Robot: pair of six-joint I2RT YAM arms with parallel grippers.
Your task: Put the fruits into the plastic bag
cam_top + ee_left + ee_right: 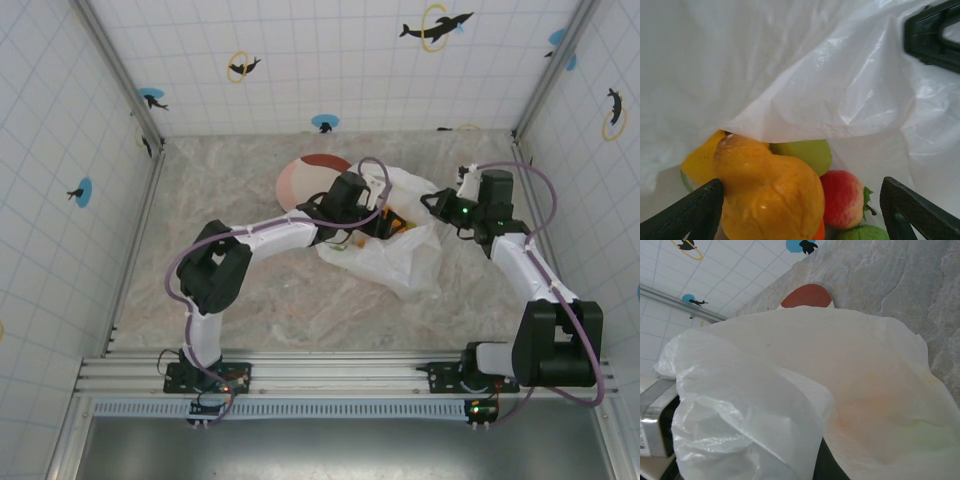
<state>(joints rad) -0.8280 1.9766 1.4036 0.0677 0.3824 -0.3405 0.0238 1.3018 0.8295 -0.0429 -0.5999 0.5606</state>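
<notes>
The plastic bag lies crumpled mid-table with its mouth towards the arms. My left gripper reaches into that mouth and stands open, its fingers wide apart. Between them, inside the bag, lie a big yellow-orange fruit, a yellow-green one, a red one and a green one. The yellow-orange fruit touches the left finger. My right gripper is at the bag's upper right rim, shut on bunched film; one dark finger shows under it. Orange colour glows through the bag wall.
The pale pinkish round plate with a red-brown patch sits just behind the bag, partly under my left arm. Tiled walls close in the marble table on three sides. Bare table lies to the left and front.
</notes>
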